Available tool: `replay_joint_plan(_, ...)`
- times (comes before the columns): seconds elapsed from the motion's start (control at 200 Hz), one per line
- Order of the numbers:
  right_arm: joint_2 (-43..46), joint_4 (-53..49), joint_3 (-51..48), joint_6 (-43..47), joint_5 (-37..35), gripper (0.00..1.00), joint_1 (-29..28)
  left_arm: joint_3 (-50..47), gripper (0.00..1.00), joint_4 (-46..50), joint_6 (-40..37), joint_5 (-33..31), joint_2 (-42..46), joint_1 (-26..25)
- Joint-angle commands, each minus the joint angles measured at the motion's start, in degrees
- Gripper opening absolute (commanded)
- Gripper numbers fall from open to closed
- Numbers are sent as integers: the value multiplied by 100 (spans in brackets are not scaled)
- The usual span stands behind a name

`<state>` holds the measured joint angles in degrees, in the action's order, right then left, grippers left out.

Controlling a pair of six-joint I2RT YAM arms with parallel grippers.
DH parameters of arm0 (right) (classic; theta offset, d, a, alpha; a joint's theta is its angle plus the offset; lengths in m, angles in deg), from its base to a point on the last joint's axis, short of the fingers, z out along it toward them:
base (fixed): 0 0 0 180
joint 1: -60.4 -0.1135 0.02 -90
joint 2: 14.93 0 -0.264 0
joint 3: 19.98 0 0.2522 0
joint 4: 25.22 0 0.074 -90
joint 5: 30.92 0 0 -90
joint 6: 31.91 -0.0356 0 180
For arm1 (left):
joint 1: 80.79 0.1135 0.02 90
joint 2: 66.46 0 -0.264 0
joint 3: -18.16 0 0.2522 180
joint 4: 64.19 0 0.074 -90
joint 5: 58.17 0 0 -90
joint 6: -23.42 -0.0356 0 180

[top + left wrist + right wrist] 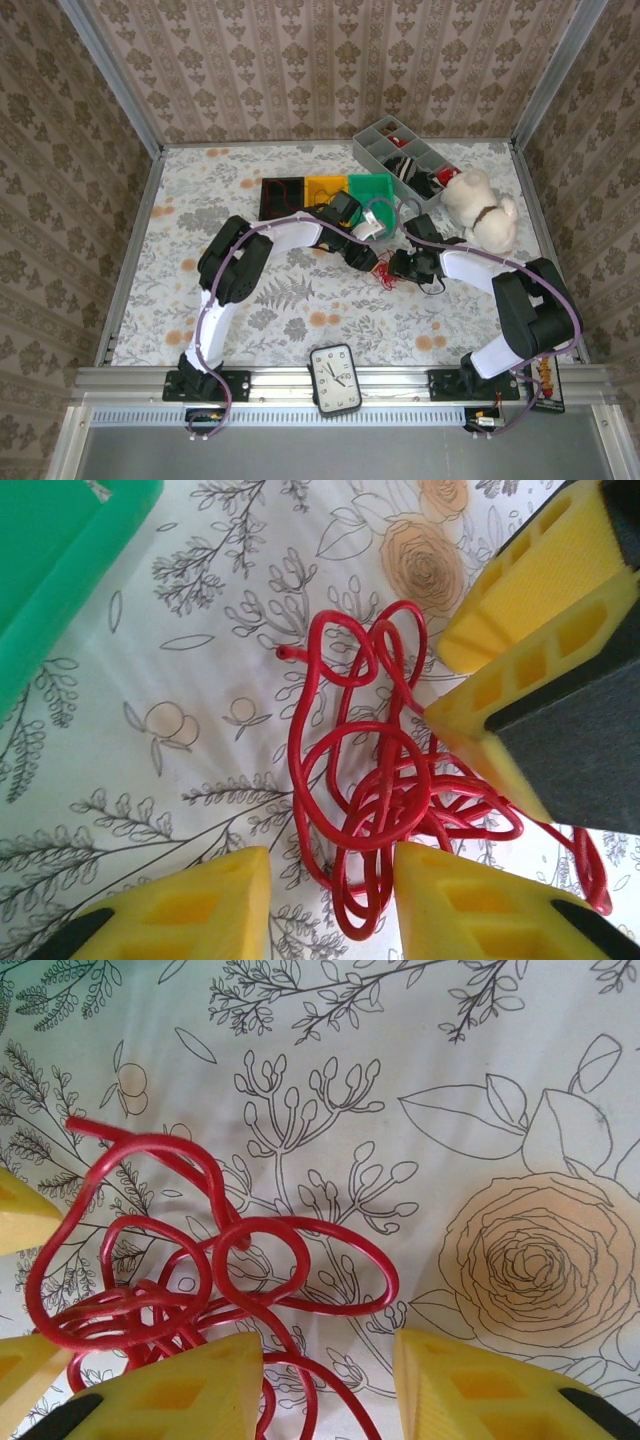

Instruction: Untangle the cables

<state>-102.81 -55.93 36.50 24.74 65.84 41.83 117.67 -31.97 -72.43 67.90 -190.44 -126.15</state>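
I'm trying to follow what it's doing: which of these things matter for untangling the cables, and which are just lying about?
Job in hand:
- red cable

Lying about:
- plush dog
- clock
- grey tray
- green bin
- yellow bin
- black bin

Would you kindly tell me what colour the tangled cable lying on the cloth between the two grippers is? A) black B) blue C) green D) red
D: the loopy cable lying on the floral tablecloth is plainly red in both wrist views.
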Motion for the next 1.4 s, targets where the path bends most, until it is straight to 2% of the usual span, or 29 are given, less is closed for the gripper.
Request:
replay_joint_plan(0.0, 22, -127, 0, -28, 97, 40, 27, 143, 32, 222, -69, 216, -159, -50)
replay_joint_plan(0.235, 42, -116, -9, -67, 80, 40, 31, 90, 0, 140, 63, 119, -75, -36)
replay_joint_plan(0.675, -119, -230, -36, -85, -54, 40, 73, -1016, 0, -1126, 971, 217, 1509, 487)
replay_joint_plan(0.83, -255, -339, 4, -111, -105, 40, 93, -1257, 0, -1333, 1227, 602, 1874, 656)
replay_joint_plan(0.92, -250, -323, 17, -81, -78, 40, 90, -1266, 0, -1108, 1081, 620, 1931, 621)
replay_joint_plan(1.24, 1165, 488, -411, 218, 133, 41, 82, -1285, 0, -283, 480, 376, 1807, 445)
replay_joint_plan(1.315, 1410, 552, -448, 258, 43, 41, 86, -1378, 0, -425, 583, 299, 1894, 478)
replay_joint_plan(1.395, 1517, 556, -427, 295, -33, 41, 85, -1652, 0, -999, 968, 207, 2114, 664)
